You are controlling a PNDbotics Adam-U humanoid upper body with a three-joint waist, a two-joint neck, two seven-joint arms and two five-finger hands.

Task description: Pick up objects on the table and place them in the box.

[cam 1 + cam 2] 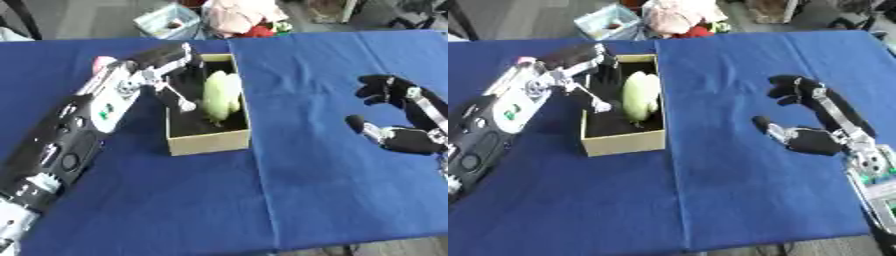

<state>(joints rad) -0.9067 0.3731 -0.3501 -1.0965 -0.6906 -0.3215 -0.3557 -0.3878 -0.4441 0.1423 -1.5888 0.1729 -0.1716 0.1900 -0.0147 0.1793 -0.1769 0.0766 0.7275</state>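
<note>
The left hand [171, 62] reaches in from nine o'clock and hangs over the box [210, 142], at the box's ten o'clock corner. Its fingers are spread and relaxed, pointing down into the opening, and they hold nothing; one silver-tipped finger comes close to the pale green object [222, 95], though contact between the two is too hard to judge. That object lies inside the box, along its three o'clock wall, stretched from twelve toward six. It looks rounded, smooth-skinned and light, probably a soft toy bird, so it should give a little and could slip; a wrap around its thick middle would likely suit it better than a pinch at either end. The cardboard box itself looks light enough to slide on the blue tablecloth [332, 165] if nudged. At three o'clock, well apart from the box, the right hand [807, 137] hovers above the cloth, fingers half extended, empty.
</note>
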